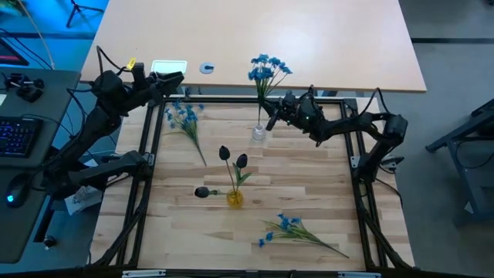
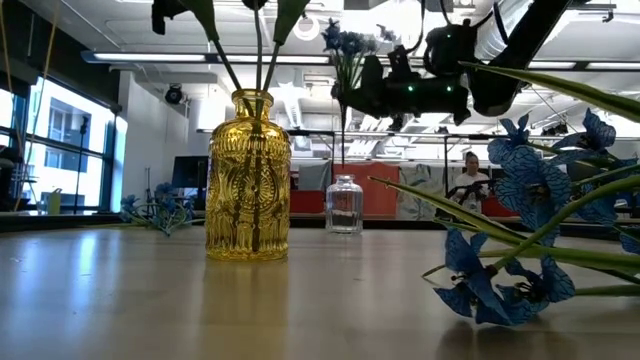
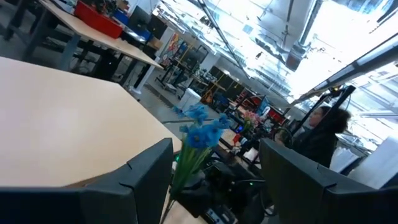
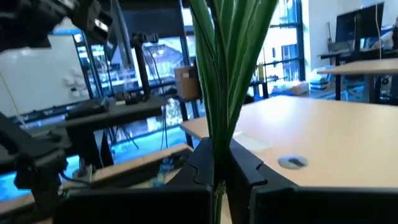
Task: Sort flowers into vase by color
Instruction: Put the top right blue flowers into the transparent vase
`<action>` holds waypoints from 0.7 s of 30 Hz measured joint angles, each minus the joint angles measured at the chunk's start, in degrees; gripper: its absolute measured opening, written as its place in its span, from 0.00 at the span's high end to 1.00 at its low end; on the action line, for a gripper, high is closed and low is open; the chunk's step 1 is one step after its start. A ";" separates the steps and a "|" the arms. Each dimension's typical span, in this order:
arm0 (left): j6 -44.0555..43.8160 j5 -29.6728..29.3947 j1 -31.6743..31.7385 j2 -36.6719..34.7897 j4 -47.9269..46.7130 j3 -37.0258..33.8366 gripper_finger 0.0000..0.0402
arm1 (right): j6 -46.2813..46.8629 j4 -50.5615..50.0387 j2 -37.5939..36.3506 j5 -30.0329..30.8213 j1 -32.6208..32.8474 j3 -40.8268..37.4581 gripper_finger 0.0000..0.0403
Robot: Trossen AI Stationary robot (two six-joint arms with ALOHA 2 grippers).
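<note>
- Wooden table under both arms, workshop room behind.
- Nearest: blue spray lying flat at front edge.
- Further in: yellow vase holding three black buds, the third leaning out to the left.
- Beyond: clear jar, right gripper clamped on stems of blue bunch above it.
- Far left: another blue spray lying flat; left gripper parked, fingers apart.

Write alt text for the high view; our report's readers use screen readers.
Seen from above, the right gripper holds a blue flower spray upright over a small clear vase. A yellow vase mid-table holds black tulip buds, with two blue sprays lying loose. The left gripper waits at the table's far left edge.
</note>
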 joint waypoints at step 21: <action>2.48 -0.33 -1.06 -0.02 -0.07 0.00 0.44 | -0.05 -16.63 -5.54 -0.91 0.04 0.07 0.85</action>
